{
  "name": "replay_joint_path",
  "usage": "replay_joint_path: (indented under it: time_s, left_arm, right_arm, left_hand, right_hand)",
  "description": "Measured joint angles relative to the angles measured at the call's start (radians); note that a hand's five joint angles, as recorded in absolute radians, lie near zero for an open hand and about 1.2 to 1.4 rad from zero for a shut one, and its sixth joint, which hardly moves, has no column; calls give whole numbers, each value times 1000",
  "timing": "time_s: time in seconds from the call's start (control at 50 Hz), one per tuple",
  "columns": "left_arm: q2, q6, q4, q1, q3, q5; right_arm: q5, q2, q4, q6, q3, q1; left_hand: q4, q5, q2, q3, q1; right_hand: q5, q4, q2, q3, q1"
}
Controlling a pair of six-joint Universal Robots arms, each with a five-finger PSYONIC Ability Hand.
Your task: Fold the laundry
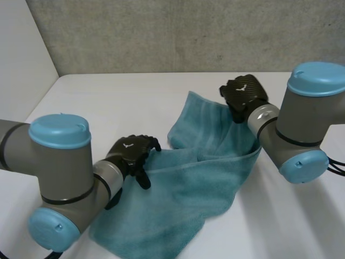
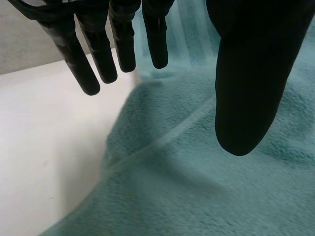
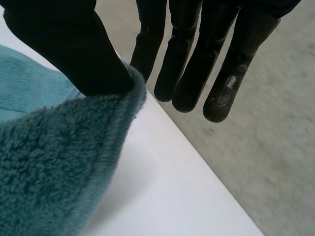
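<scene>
On the white table: teal towel pinched at one corner

Across the middle of the table (image 1: 102, 102) you have the teal towel (image 1: 188, 183). It is rumpled, with its near end lying flat and its far part rising in a fold toward your right hand (image 1: 245, 93). That hand sits at the towel's far corner, close to the grey wall (image 1: 161, 32). In its wrist view the thumb (image 3: 74, 49) clamps the towel's hem against the nearest finger while the other fingers (image 3: 189, 73) hang straight past it, so the corner is pinched and held off the tabletop.

Your left hand (image 1: 130, 152) hovers at the towel's left edge, fingers straight and spread, thumb apart over the cloth, gripping nothing.

Bare tabletop lies left of the towel and along the far side. The table's edge runs just beyond your right fingertips.
</scene>
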Motion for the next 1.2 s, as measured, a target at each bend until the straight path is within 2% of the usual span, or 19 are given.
replay_joint_path:
  time_s: [0.08, 0.2, 0.38, 0.6, 0.86, 0.9, 0.92, 0.94, 0.98, 1.04, 1.2]
  left_arm:
    - [-21, 0, 7, -28, 3, -2]
    - [-36, 0, 6, -46, 9, 0]
    - [-60, 0, 8, -63, 21, 3]
    - [-110, 5, 31, -68, 44, 1]
    - [-160, 47, 34, -68, 91, -5]
    - [-167, 51, 34, -68, 96, -7]
    - [-174, 54, 35, -68, 100, -12]
    - [-174, 54, 35, -68, 100, -12]
    - [-181, 60, 41, -68, 106, -23]
    - [-175, 67, 59, -68, 116, -40]
    - [-101, 90, 148, -63, 196, -67]
  right_arm:
    - [59, -23, 2, 21, 34, -31]
    - [84, -27, 8, 3, 71, -71]
    - [79, -25, 10, -9, 122, -106]
    - [72, -25, 10, -5, 139, -114]
    - [71, -25, 7, -5, 116, -111]
    - [71, -25, 7, -5, 111, -111]
    - [71, -25, 7, -5, 105, -110]
    - [71, -25, 7, -5, 105, -110]
    - [72, -25, 6, -6, 95, -108]
    - [73, -25, 6, -6, 81, -104]
    - [85, -22, 1, 4, -35, -101]
  left_hand:
    - [31, 30, 31, 30, 29]
    - [95, 93, 93, 93, 93]
    - [195, 193, 195, 194, 195]
    - [151, 149, 153, 153, 155]
    - [205, 203, 203, 203, 203]
    - [279, 276, 289, 278, 289]
    - [421, 422, 421, 421, 438]
    - [421, 422, 421, 421, 438]
    - [668, 669, 677, 675, 690]
    - [771, 759, 771, 769, 748]
    - [800, 784, 800, 798, 765]
  right_hand:
    - [0, 4, 0, 1, 0]
    - [0, 4, 0, 1, 0]
    - [0, 4, 0, 1, 0]
    - [0, 4, 0, 1, 0]
    - [4, 4, 0, 6, 0]
    - [4, 4, 0, 6, 0]
    - [4, 4, 0, 6, 0]
    - [4, 4, 0, 6, 0]
    - [4, 4, 0, 6, 0]
    - [4, 4, 0, 6, 0]
    - [5, 4, 0, 6, 0]
